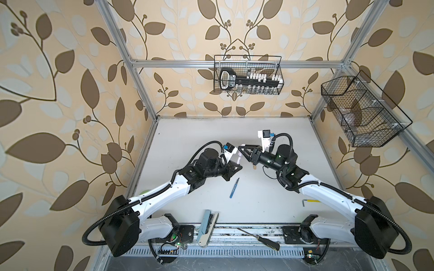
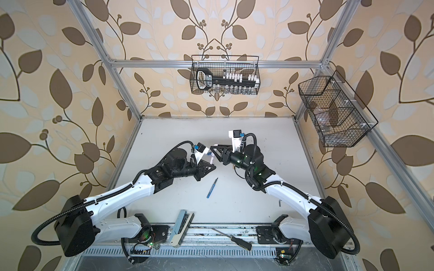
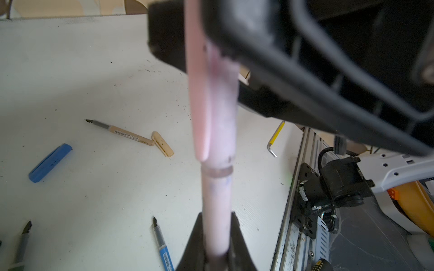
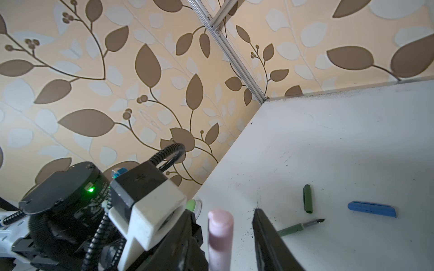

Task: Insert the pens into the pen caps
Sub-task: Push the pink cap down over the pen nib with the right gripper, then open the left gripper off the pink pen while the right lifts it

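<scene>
Pen (image 3: 217, 192) (pink, capped) clamped by left gripper (image 3: 216, 234), well inside table (image 1: 187, 140) edges.

You've got a white table (image 1: 187, 145) carrying a blue pen (image 1: 234, 188), blue cap (image 3: 50, 162), tan pen (image 3: 126, 136) just beside tan cap (image 3: 162, 147), green pen (image 4: 298, 227) near green cap (image 4: 308, 198), and yellow hex key (image 1: 311, 201).
</scene>
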`<state>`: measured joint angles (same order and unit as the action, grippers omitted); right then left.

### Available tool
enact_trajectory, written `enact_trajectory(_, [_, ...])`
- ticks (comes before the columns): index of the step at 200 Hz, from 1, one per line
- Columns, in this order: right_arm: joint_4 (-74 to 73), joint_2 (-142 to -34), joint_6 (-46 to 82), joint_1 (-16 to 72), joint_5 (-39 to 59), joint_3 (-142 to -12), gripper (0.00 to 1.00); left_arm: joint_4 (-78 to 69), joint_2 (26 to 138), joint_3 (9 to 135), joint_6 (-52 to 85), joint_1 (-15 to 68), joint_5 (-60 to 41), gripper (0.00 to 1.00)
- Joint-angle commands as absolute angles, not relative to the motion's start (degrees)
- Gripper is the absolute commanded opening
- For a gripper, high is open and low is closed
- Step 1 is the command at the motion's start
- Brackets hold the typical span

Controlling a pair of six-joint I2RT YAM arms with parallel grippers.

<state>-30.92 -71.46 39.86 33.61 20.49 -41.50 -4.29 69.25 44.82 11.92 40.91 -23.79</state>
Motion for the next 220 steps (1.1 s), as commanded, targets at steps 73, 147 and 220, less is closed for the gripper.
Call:
enact_trajectory(73, [-31.95,-71.98,44.07,32.73,26.59,-41.8,0.04,-13.17,72.28,47.65,11.25,41.13,-22.69,0.0])
enact_trajectory(147, [-12.75,-67.27,35.97,34.09,22.35,-41.77,0.0,-16.53,78.3,58.77,8.53,37.11,-21.35,0.0])
enact_trajectory(220, [-14.57,-70.16,38.53,38.65,22.98,-36.89,0.0,-28.42,81.53,66.11,9.63,32.3,-25.17,0.0])
